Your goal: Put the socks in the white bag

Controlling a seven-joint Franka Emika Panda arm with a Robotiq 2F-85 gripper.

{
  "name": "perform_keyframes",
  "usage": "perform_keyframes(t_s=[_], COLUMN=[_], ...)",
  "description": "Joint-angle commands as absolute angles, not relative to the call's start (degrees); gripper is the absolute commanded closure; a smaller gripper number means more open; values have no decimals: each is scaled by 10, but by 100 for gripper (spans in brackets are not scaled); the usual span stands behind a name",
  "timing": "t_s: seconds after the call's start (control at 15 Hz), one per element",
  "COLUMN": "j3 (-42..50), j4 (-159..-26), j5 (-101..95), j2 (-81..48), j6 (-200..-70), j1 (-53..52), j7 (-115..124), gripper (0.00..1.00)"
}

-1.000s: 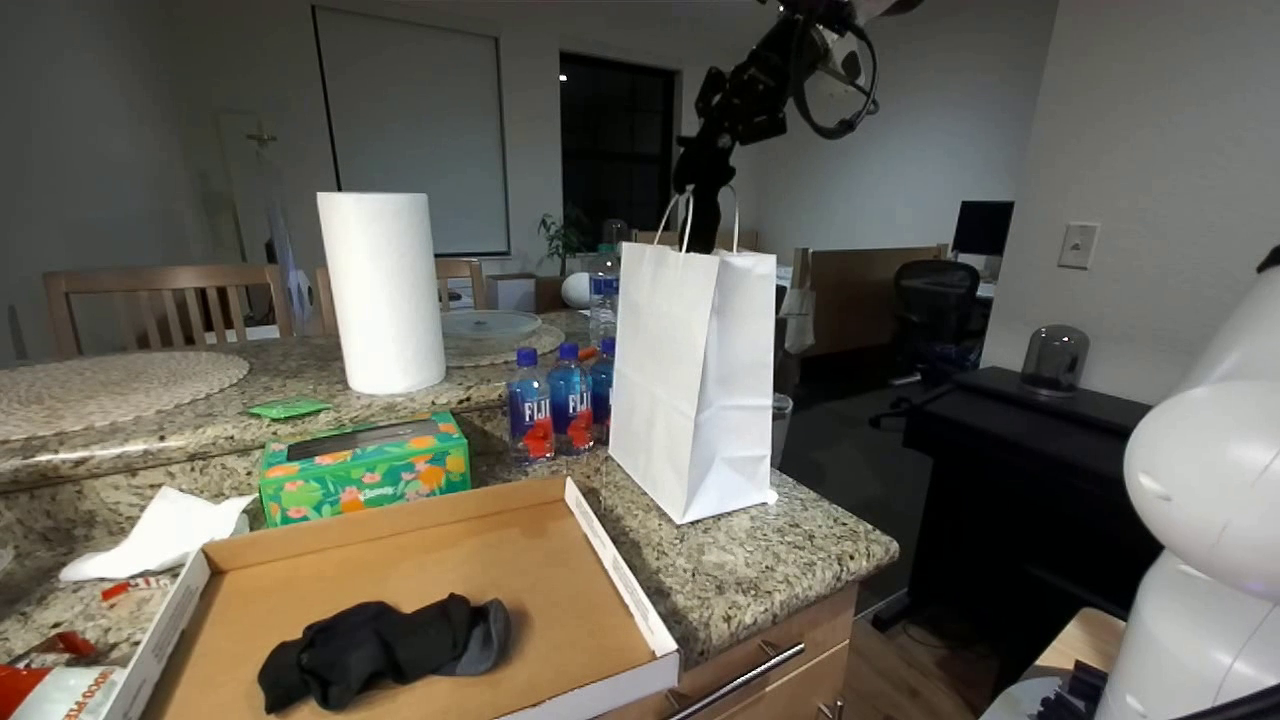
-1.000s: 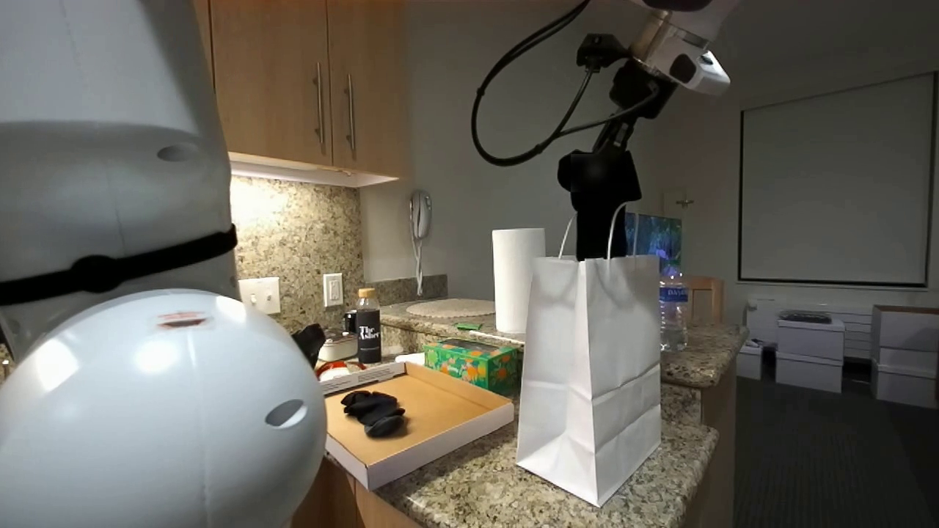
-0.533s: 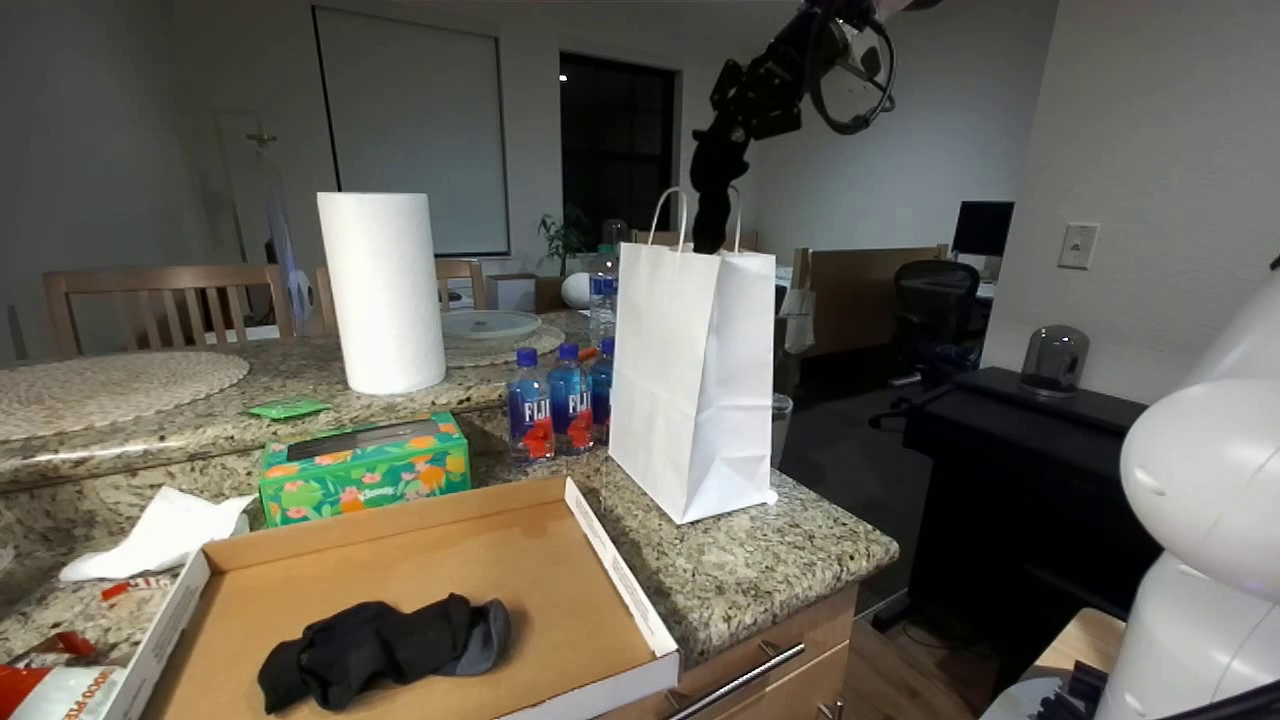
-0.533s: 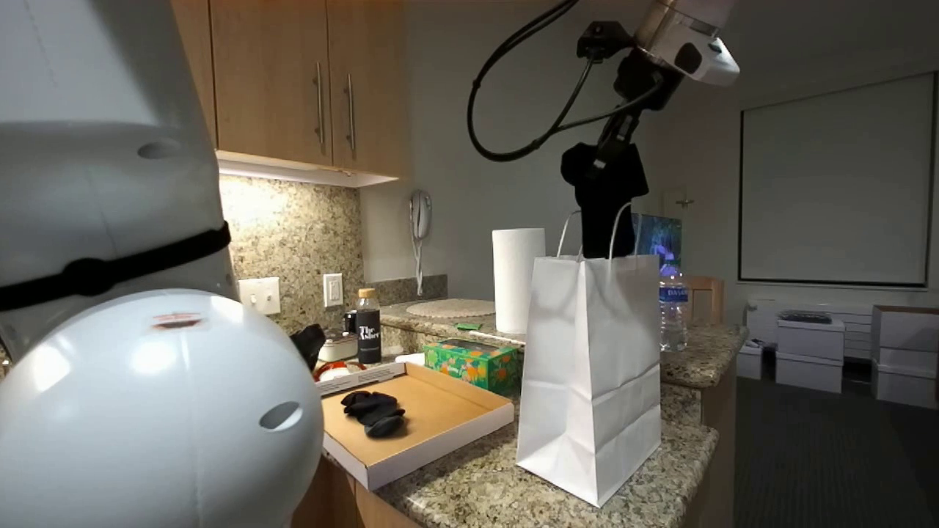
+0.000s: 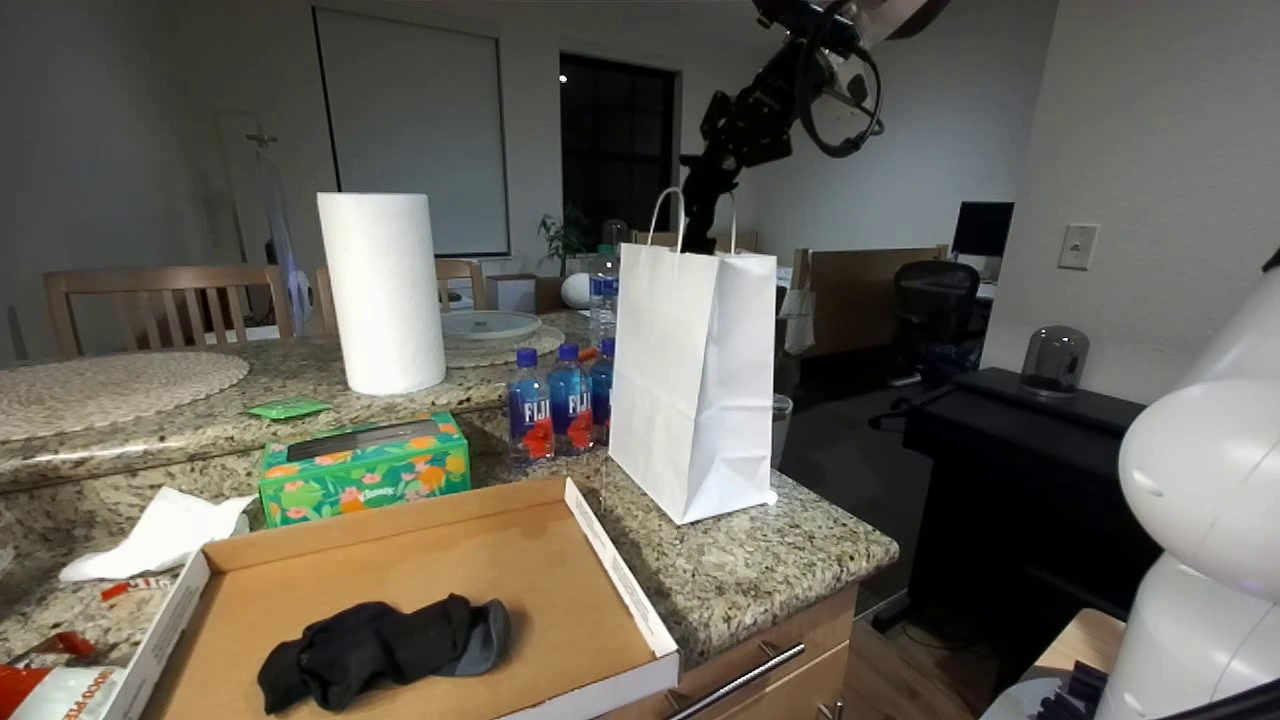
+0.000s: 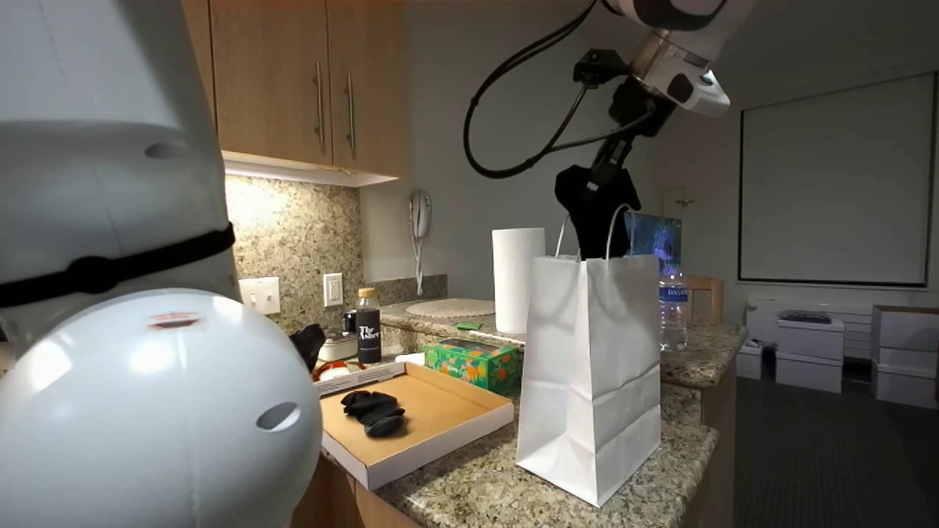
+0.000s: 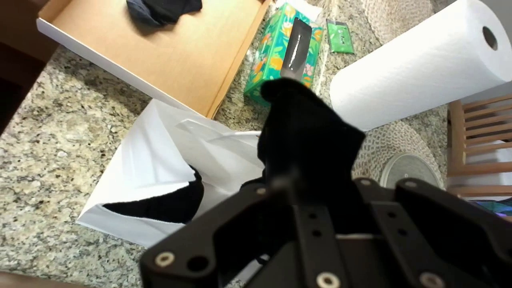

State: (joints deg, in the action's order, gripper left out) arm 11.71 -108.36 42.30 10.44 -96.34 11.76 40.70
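Granite countertop [image 5: 770,555] in an exterior view: toward seven o'clock, a black sock bundle [image 5: 385,645] lies in a cardboard tray [image 5: 430,550]; toward one, over the white paper bag [image 5: 685,380], the gripper [image 5: 722,163] pinches another sock [image 5: 702,215]. Bagging seems underway; next: lower, release.

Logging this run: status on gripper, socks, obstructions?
Gripper shut on a black sock, hanging into white bag. Black sock heap in cardboard tray. Bag handles flank the held sock, might snag.

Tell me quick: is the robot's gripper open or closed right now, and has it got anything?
Gripper: closed, holding a black sock that hangs at the mouth of the white bag.
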Motion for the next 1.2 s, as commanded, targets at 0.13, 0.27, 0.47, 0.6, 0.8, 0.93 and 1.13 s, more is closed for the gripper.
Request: perform_keyframes(t_s=[0.13, 0.27, 0.47, 0.6, 0.8, 0.93, 1.13], j3=[98, 97, 98, 97, 96, 95, 89], j4=[-1076, -1078, -1082, -1084, -1080, -1076, -1054], j5=[410, 409, 408, 403, 393, 388, 371], j2=[83, 81, 86, 90, 94, 96, 107], j6=[-967, -968, -973, -978, -980, -979, -973], j1=[116, 117, 118, 118, 117, 115, 111], j7=[452, 465, 484, 494, 499, 497, 488], gripper=[92, 93, 61, 48, 29, 16, 2])
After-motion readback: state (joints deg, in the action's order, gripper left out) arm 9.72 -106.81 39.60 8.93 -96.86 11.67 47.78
